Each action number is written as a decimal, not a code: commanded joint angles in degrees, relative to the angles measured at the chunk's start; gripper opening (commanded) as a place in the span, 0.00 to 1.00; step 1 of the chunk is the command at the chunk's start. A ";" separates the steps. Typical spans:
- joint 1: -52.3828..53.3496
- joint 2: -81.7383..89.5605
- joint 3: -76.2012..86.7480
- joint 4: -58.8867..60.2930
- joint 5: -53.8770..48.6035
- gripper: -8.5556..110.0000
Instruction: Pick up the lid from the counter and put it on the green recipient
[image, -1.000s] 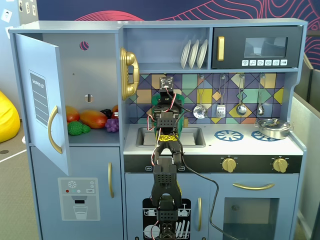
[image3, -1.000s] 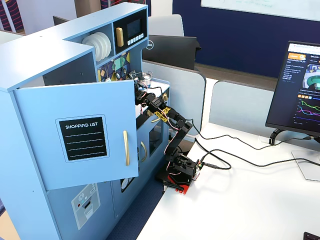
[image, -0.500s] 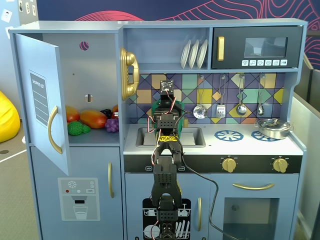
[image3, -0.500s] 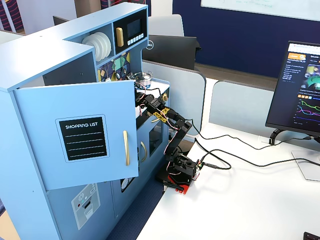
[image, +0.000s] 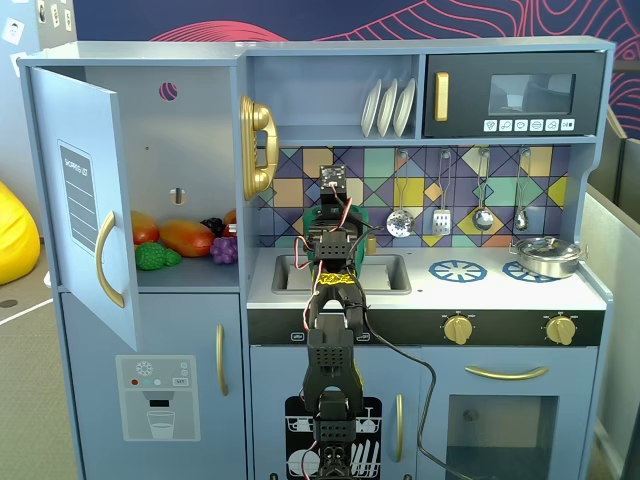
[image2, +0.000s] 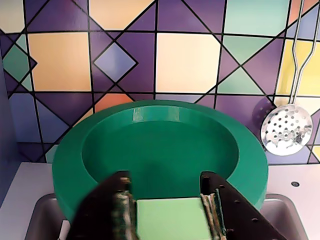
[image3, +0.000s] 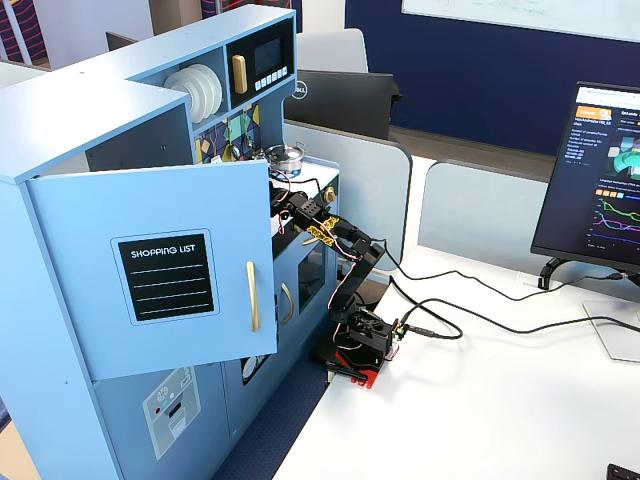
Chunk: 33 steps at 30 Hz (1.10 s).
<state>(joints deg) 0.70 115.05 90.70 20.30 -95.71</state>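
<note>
Your tool (image2: 169, 212) sits at the bottom centre of the wrist view, its two dark fingers (image2: 107, 210) closed narrowly on a pale green block, which looks like the knob of the lid. Just above it, filling the middle of that frame, the green lid shows its recessed top in front of the patterned tile wall (image2: 187, 62). A metal skimmer (image2: 286, 129) hangs at the right. In a fixed view the arm (image: 330, 330) hides most of the pot, at centre frame over the sink (image: 385, 272).

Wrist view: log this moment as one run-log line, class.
gripper: shut on lid knob | lid: above green pot | seated: cannot tell
</note>
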 joint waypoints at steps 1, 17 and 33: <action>-0.53 0.97 -0.35 -2.64 -0.09 0.36; 2.81 14.68 0.70 0.53 -6.15 0.43; 8.88 47.99 19.60 31.29 0.70 0.34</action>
<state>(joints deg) 8.17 155.65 106.44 45.00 -97.65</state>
